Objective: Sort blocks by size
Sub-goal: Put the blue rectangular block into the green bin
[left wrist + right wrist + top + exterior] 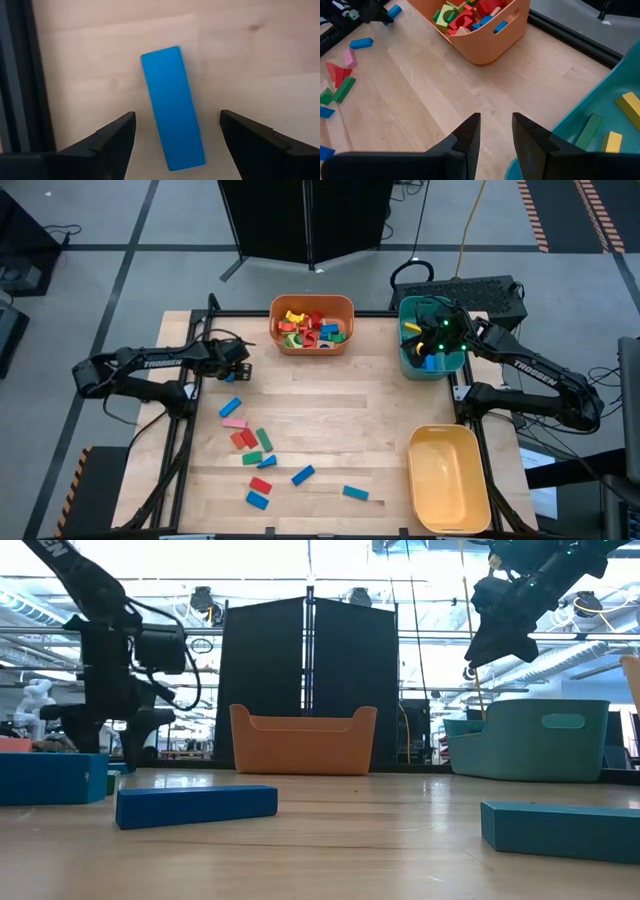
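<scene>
A blue block (172,107) lies flat on the wooden table, near its left edge. My left gripper (176,116) points down over it, open, with one finger on each side and a gap between each finger and the block. The same block (394,11) shows beside that gripper in the right wrist view. More loose blocks (255,442) in red, green, blue and pink lie on the near left of the table. My right gripper (496,130) hangs above the teal bin (432,374), its fingers a little apart with nothing between them.
An orange bin (311,350) full of mixed blocks stands at the far middle. The teal bin at the far right holds yellow and green blocks (590,130). A yellow bin (448,480) sits near right. A black frame rail (22,75) runs close beside my left gripper.
</scene>
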